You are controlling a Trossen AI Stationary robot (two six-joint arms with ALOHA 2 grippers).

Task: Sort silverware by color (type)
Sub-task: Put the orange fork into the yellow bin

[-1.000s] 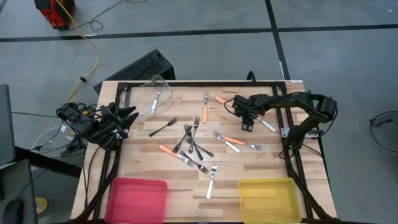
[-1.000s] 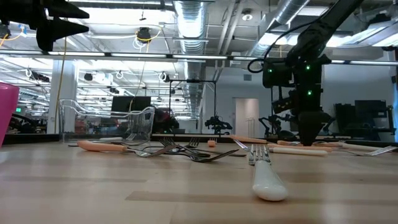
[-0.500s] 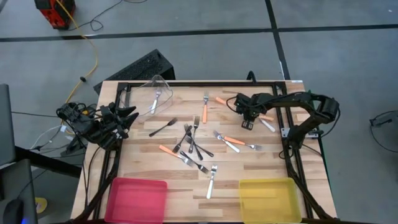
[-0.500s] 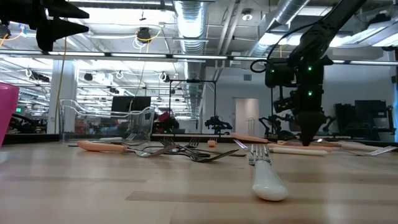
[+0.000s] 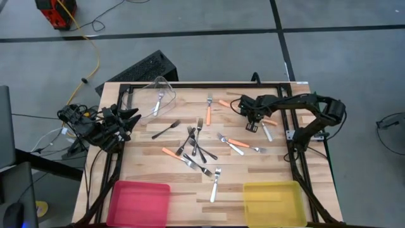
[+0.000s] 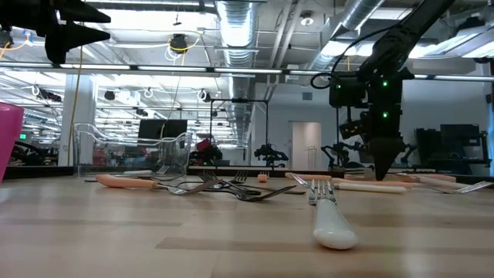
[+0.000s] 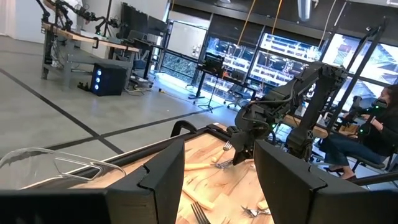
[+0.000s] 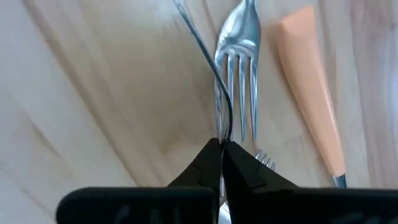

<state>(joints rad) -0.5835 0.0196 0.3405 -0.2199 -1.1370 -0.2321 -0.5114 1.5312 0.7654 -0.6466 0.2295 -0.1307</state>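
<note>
Wooden tabletop [image 5: 253,171] carries scattered forks [image 5: 197,147]. My right jaws [image 8: 222,147] pinch a fork's [image 8: 238,37] thin edge, seen only by wrist. My left jaws [image 7: 219,163] gape empty at the tabletop's edge.

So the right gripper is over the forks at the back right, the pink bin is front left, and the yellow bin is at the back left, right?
Not quite. The yellow bin sits front right, as the high view shows. The right gripper and the pink bin are where you said.

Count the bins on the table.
3: a pink bin at the high view's lower left, a yellow bin at lower right, and a clear bin at upper left. None seems hidden.
</note>
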